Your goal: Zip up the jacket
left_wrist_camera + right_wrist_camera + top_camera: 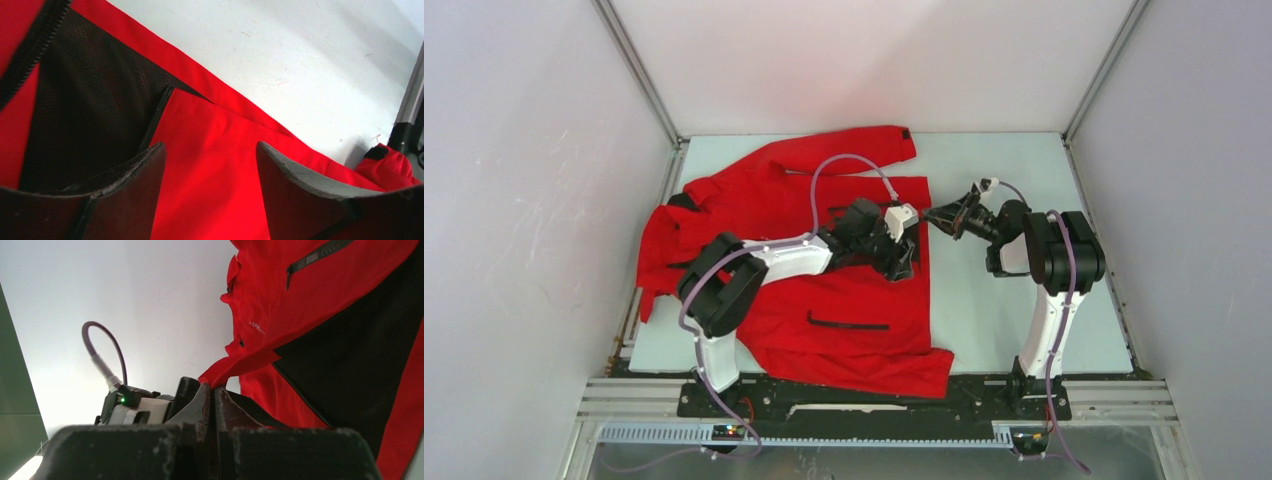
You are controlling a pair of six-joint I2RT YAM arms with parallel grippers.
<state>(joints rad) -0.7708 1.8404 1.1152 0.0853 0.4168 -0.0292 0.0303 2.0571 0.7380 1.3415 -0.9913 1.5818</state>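
Note:
The red jacket (824, 330) lies spread on the pale table, front open, with its black mesh lining (90, 100) showing. My left gripper (904, 262) is open just above the jacket's right front edge; in its wrist view (210, 146) red fabric lies between the fingers and the black front zipper teeth (155, 117) run beside the left finger. My right gripper (934, 215) is shut on a lifted corner of the jacket's edge, seen pinched in the right wrist view (214, 386). A black pocket zip (849, 323) shows on the near panel.
Grey enclosure walls stand on three sides. A metal frame post (407, 107) is at the table's far corner. The left arm's purple cable (844, 160) arcs over the jacket. The left wrist's camera housing (130, 405) sits close beside my right fingers. Bare table (984, 300) lies right of the jacket.

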